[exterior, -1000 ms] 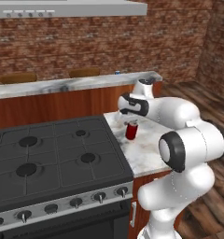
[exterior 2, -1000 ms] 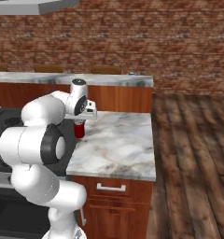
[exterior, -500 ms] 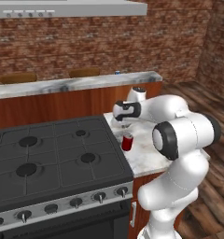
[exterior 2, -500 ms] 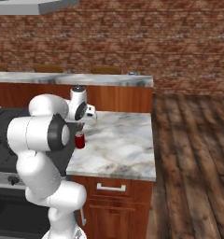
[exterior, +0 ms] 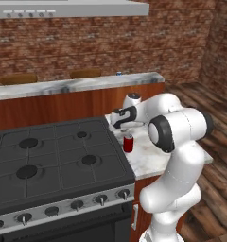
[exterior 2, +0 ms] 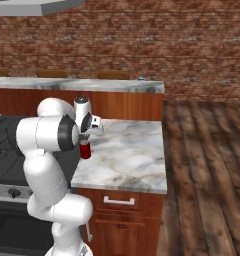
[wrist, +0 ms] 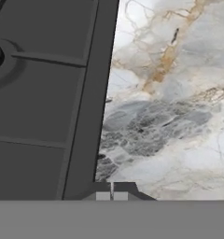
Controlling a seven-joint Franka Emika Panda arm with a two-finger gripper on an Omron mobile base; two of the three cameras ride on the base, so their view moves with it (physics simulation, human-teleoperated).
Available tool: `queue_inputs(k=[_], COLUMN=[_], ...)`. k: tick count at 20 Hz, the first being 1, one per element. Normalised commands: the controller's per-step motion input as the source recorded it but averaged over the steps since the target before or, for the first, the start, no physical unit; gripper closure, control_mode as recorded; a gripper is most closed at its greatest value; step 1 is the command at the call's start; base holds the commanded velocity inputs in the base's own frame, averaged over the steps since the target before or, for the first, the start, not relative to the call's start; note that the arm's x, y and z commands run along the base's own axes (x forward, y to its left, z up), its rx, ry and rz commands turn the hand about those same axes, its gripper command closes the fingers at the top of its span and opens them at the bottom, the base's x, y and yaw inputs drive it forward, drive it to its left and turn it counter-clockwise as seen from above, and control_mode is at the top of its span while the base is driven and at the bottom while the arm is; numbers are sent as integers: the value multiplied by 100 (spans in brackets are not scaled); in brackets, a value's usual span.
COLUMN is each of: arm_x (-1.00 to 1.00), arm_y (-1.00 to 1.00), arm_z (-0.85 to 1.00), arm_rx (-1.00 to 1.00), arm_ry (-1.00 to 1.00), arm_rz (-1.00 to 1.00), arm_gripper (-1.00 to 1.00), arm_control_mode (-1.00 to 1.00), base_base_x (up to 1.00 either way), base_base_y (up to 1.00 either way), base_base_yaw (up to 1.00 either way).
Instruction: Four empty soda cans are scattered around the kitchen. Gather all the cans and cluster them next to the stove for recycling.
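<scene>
We are listing one red soda can (exterior: 128,143), light, thin-walled, slick, best pinched mid-body, standing on the marble counter (exterior 2: 127,155) at its edge beside the stove (exterior: 54,160), under our closed, empty gripper (exterior: 118,119).

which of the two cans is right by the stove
The red soda can standing upright on the marble counter, just past the stove's right edge, below the end effector. The other, a small blue can, sits far back on the rear counter.
</scene>
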Motion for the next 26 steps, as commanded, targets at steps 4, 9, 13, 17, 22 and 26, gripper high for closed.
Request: queue_inputs(k=[4,9,13,17,22,26], arm_x=[26,-7,-36,-32,-36,-49], arm_y=[5,-11,-20,-40,-41,-32], arm_z=[20,50,27,15,47,49], arm_rx=[-5,-7,-1,0,9,10], arm_ry=[0,0,-4,3,11,9], arm_rz=[0,0,-8,-12,-14,-14], arm_gripper=[100,100,100,100,100,100], arm_control_mode=[-100,-100,-100,-100,-100,-100], base_base_x=[0,0,0,0,0,0], base_base_y=[0,0,0,0,0,0], base_base_yaw=[0,0,0,0,0,0])
